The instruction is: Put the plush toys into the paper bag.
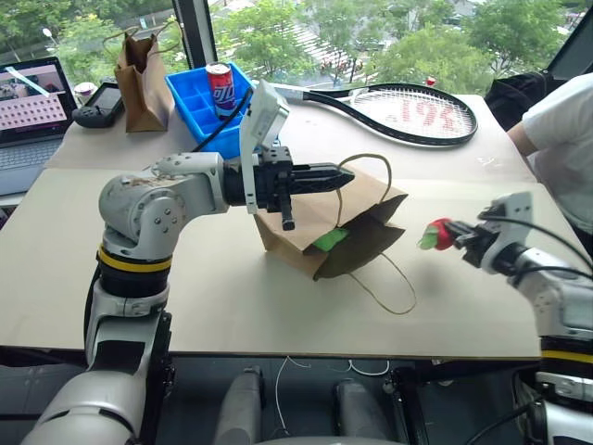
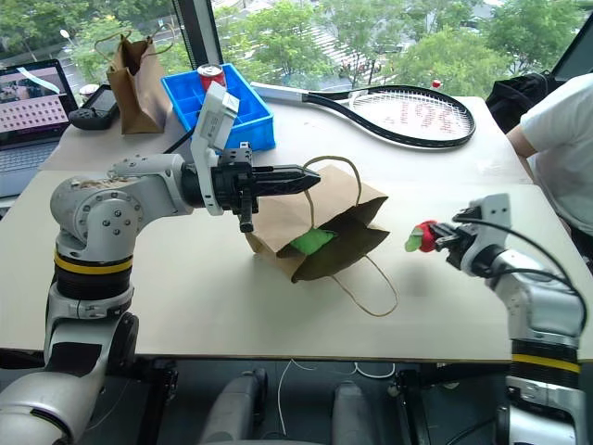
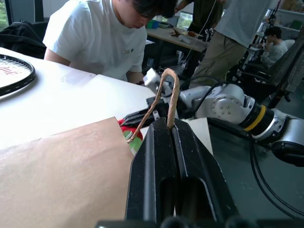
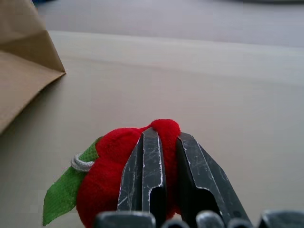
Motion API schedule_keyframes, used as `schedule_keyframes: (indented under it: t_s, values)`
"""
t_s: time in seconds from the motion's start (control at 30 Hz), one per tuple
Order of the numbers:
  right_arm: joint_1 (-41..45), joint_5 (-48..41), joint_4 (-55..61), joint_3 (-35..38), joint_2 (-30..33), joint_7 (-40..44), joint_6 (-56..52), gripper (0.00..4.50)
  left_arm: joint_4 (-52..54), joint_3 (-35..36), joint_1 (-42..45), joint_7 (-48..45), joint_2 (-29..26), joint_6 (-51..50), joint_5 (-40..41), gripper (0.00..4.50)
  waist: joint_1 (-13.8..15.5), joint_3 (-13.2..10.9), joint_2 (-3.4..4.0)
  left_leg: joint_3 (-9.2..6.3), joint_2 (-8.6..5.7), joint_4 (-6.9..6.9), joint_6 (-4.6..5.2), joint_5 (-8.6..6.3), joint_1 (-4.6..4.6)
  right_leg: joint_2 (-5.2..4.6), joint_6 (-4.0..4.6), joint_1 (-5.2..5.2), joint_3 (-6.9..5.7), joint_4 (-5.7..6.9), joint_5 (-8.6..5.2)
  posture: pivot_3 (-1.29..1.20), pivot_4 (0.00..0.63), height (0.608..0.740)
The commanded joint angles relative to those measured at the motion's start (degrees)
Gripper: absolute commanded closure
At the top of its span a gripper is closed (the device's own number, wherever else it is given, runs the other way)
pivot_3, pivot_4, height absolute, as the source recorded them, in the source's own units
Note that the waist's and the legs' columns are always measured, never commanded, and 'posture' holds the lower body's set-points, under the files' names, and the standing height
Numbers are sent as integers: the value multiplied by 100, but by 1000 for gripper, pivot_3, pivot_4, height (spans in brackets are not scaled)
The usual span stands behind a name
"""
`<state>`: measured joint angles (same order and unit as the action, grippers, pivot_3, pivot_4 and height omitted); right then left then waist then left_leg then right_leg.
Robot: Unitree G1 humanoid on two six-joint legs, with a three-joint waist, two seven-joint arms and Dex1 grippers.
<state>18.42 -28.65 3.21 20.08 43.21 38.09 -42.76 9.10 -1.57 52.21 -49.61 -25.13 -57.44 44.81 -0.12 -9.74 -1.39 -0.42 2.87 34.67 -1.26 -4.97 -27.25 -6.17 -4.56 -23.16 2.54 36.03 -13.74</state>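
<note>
A wide brown kraft paper bag (image 1: 357, 232) lies tipped on its side near the middle of the pale surface (image 1: 185, 287), its mouth facing the surface's right edge. Inside the mouth sits the lime-green plush toy (image 1: 330, 240), so one of the two toys appears to be already in the bag. The left pincer (image 1: 341, 176) is closed on one of the bag's twisted paper loop handles (image 3: 170, 97), holding the upper side of the mouth raised and open; the other handle trails loose on the surface towards the near edge.

The red rounded plush toy (image 1: 437, 234), with its green stem pointing towards the bag, is gripped in the closed right pincer (image 4: 164, 142) just above the surface, near the right edge and a little apart from the bag's mouth. What seems left is to carry this second toy into the opening and let it go.

Further back, near the far edge, lie a tennis racket (image 1: 408, 109), a blue tray (image 1: 190, 97) holding a drink can (image 1: 220, 89), and a narrower, darker paper bag (image 1: 141, 82). A person in a white shirt (image 1: 561, 130) sits at the far right corner.
</note>
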Motion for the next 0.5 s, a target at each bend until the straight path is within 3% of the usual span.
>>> schedule_keyframes:
  t_s: [0.03, 0.23, 0.5]
  values:
    - [6, -1145, 1615, 177, 395, 285, -1186, 4486, 21, -27, 196, -105, 24, 159, 3, 4500, -46, 0, 0, 0, 3, -2, 0, 0, 3, 0, -2, 1, -1, 0, -2, 0, 150, 740]
    - [501, -1936, 2386, -500, -173, -390, -2198, 4486, -64, -77, 267, -143, 96, 213, -55, 4500, -76, 0, -4, -1, 7, 3, -1, -1, 8, 3, -10, 3, -2, -1, -11, 0, 150, 740]
    - [830, -1246, 1820, -1372, -1096, -1030, -1654, 4486, -125, -97, 390, -223, 24, 250, -103, 4500, -21, 0, -4, -1, 4, 4, -1, -1, -5, 2, 14, -1, -1, -11, 3, 0, 150, 740]
